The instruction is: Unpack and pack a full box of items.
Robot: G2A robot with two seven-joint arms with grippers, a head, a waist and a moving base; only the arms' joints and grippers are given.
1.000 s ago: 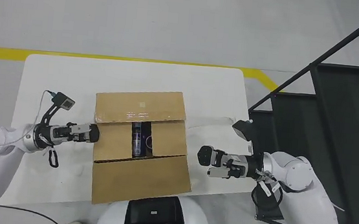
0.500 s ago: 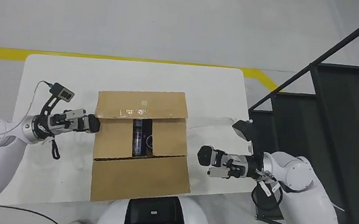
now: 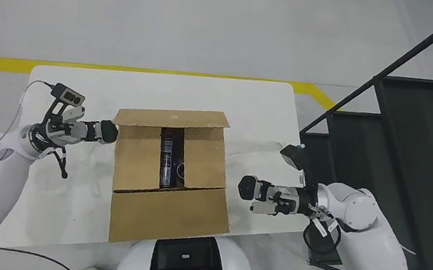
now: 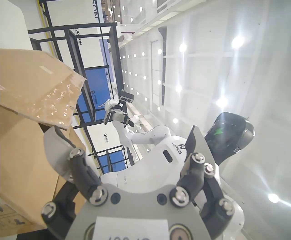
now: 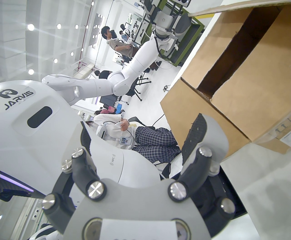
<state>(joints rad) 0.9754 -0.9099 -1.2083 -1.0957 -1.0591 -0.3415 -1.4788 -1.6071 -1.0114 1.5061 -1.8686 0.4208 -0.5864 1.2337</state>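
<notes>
— Beside the box [image 3: 170, 213] on the desk [image 3: 266, 108], what has the left gripper [image 3: 109, 132] got?
— Nothing: it is spread wide and empty at the box's far-left corner. The right gripper [image 3: 247, 190], also wide and empty, waits off the box's right side. Dark items [image 3: 168, 166] lie inside, lengthwise far-to-near; the left arm is slightly nearer, I'd say.

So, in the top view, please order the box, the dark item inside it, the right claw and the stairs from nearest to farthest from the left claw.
From the left claw:
1. box, just beside it.
2. dark item, in the box's middle gap.
3. right claw, past the box's other side.
4. stairs, off the table, on the right.
</notes>
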